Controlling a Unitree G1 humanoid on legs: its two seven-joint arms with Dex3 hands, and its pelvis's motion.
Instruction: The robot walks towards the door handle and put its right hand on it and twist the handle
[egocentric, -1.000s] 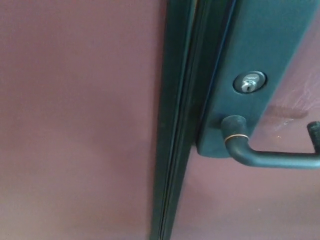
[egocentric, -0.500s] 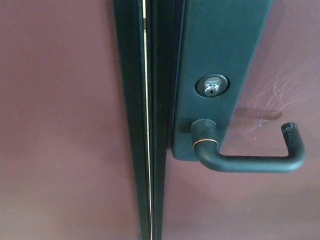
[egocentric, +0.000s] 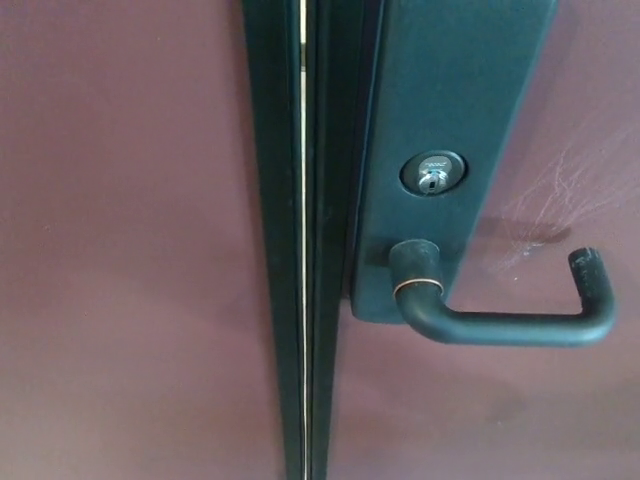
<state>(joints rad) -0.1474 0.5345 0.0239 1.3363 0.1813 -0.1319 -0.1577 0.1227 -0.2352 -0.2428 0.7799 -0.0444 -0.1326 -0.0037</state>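
Neither robot hand in view, state unknowable; view nudged slightly, dark curved metal lever handle (egocentric: 510, 325) now at four o'clock, untouched.

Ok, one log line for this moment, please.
stage: at door, pre-grasp | door handle: level, untouched | keyhole: above handle | hands: neither in view | next: right hand to handle

Dark door handle (egocentric: 505, 325), seemingly level
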